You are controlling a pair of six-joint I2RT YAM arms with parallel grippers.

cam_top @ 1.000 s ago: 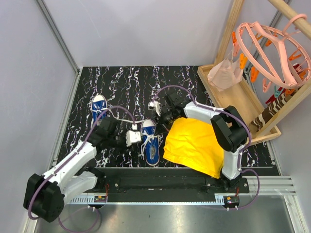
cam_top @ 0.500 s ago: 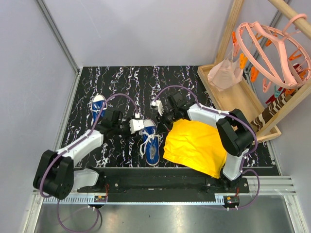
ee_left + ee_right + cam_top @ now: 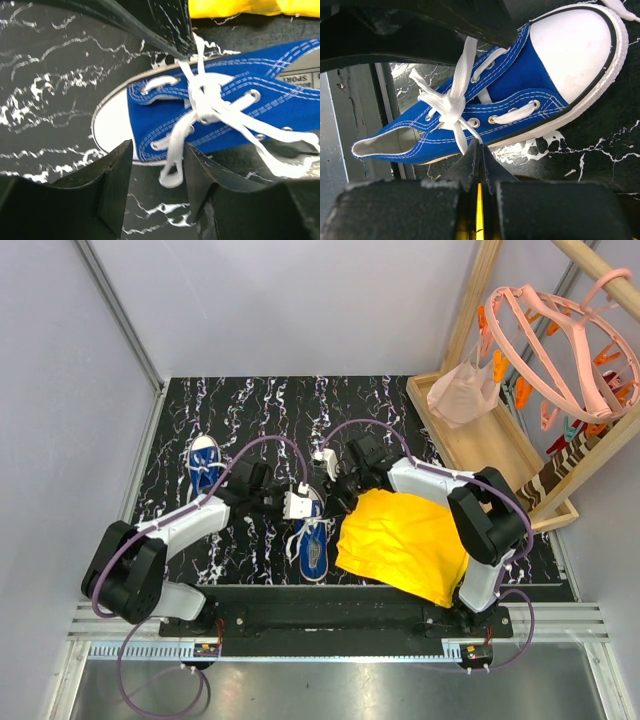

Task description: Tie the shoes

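One blue sneaker (image 3: 311, 537) lies near the front, toe pointing away, with a crossed white lace knot (image 3: 202, 97) over its tongue. The other sneaker (image 3: 204, 462) lies at the far left with its laces loose. My left gripper (image 3: 297, 505) is open at the near shoe's toe. In the left wrist view (image 3: 157, 148) a white lace loop (image 3: 173, 167) hangs between its fingers (image 3: 112, 185) without being pinched. My right gripper (image 3: 334, 500) sits on the shoe's other side. It is shut (image 3: 481, 145) on a lace strand (image 3: 470, 134) running from the knot.
A yellow cloth (image 3: 400, 540) lies right of the shoe, under the right arm. A wooden tray (image 3: 500, 445) with a pink hanger rack (image 3: 560, 340) stands at the right. Grey walls close in the left and far sides of the black marbled mat (image 3: 290, 410).
My left gripper has swung right from beside the shoe to its toe and now straddles the lace loop. My right gripper has hardly moved.
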